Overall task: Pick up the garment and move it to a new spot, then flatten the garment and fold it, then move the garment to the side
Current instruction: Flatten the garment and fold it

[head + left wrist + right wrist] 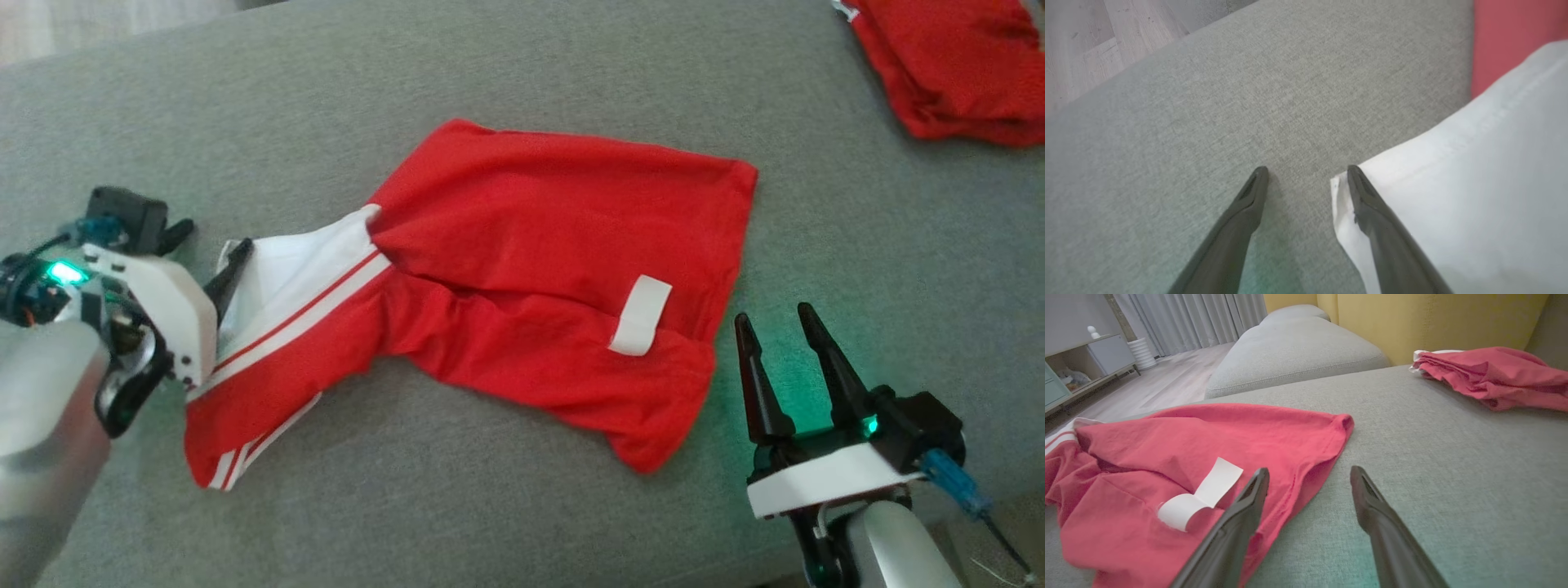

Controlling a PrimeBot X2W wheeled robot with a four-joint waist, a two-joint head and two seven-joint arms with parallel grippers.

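A red garment (539,269) with white panels and stripes lies rumpled on the grey sofa cushion (506,506); a white label strip (639,314) shows near its right end. My left gripper (214,245) is open at the garment's white left edge (1474,183), with one finger lying on the white corner and the other on bare cushion. My right gripper (775,322) stands open just right of the garment's right hem (1327,457), nothing between its fingers. In the right wrist view the left finger (1245,514) overlaps the red cloth.
A second red garment (955,65) lies bunched at the cushion's far right corner. Wooden floor (1081,49) shows beyond the cushion's left edge. A yellow sofa back (1433,322) and another grey cushion (1294,347) lie beyond.
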